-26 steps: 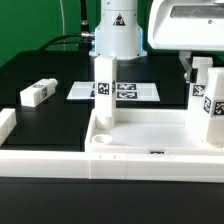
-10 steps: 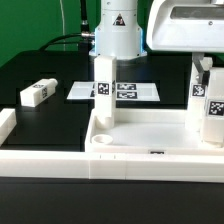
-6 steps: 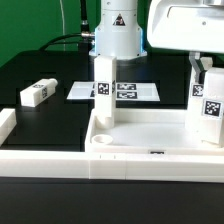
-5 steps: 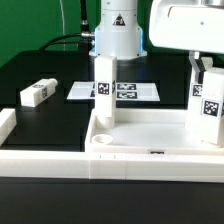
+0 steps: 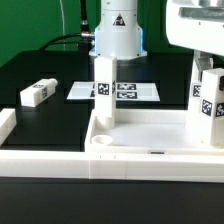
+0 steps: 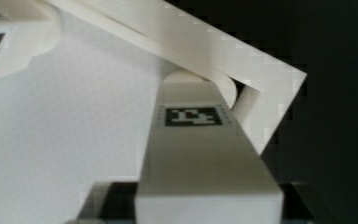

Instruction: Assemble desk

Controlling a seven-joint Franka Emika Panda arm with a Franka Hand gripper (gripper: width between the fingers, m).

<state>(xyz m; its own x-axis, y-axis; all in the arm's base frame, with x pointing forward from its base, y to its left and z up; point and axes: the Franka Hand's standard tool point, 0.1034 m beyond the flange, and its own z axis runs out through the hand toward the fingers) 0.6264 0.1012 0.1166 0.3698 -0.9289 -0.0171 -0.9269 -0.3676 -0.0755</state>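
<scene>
top (image 5: 150, 135): flat on the black table (image 5: 60, 125), rim up, close to the camera in the exterior view.
right leg (image 5: 209, 108): upright, standing in the top at its end toward the exterior view's right; tag faces the camera.
left leg (image 5: 104, 90): upright at the other end of the top, just behind an open round socket (image 5: 101, 141); carries a tag too.
loose leg (image 5: 35, 94): lying on the table, well apart from the top, toward the exterior view's left.
marker board (image 5: 128, 91): flat on the table behind the top, partly behind the left leg.
gripper (image 5: 205, 58): down at the right leg's upper end; closed on the leg.
wrist view: a white leg with a tag (image 6: 194, 115) close under the camera; fingers not clear there.
</scene>
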